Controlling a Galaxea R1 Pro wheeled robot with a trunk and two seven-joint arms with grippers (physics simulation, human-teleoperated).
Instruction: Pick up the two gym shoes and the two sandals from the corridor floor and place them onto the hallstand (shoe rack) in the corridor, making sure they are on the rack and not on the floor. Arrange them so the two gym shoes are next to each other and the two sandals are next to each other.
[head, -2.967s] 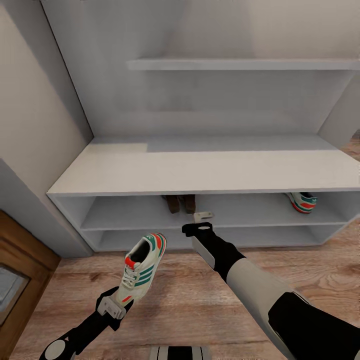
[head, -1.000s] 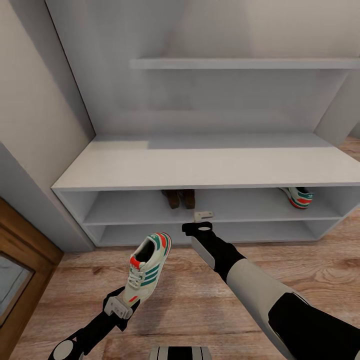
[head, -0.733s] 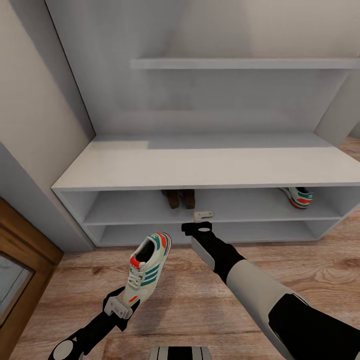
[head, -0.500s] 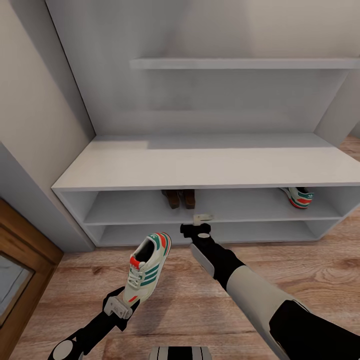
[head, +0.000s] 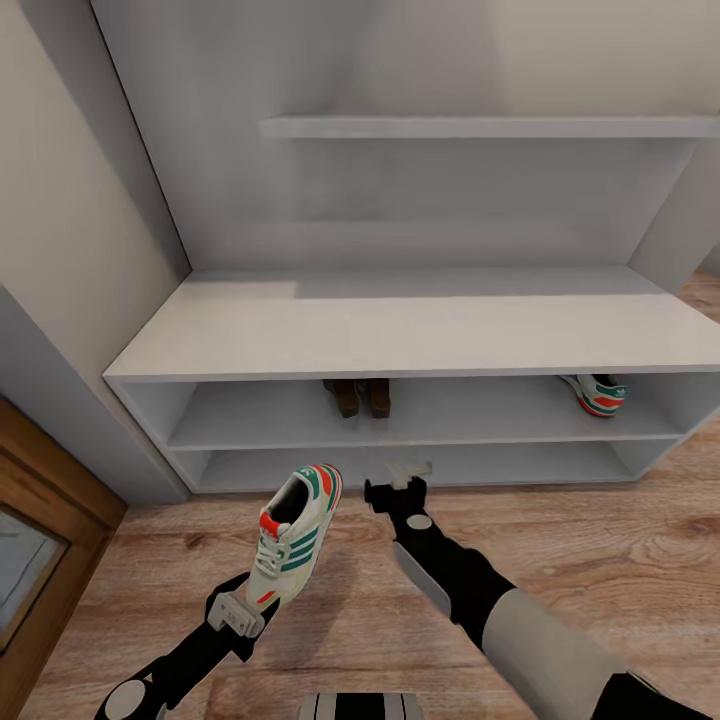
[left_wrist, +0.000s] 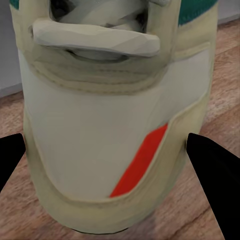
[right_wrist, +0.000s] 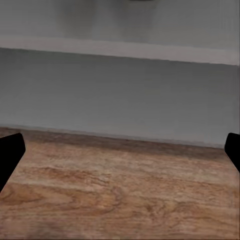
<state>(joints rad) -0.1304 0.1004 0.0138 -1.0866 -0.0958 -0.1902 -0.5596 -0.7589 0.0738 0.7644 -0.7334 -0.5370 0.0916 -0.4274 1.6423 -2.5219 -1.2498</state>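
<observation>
So the left pincer (head: 240, 612) is clamped on one gym shoe (head: 290, 535) by its toe end, holding it up off the corridor floor (head: 560, 530) with the heel pointing toward the hallstand (head: 400, 335). In the left wrist view the shoe's cream toe with the red-orange patch (left_wrist: 120, 145) sits right between the two dark fingertips (left_wrist: 215, 175). The other gym shoe (head: 598, 392) is already in the upper shelf compartment, way over at the right end. Both sandals (head: 361, 396) are in that same compartment near the middle, side by side and touching or nearly so. The right pincer (head: 405, 480) is spread wide with nothing in it, low in front of the bottom shelf, and its wrist view has the fingertips (right_wrist: 11, 152) far apart over wood planks. A thin wall shelf (head: 480, 127) hangs above
</observation>
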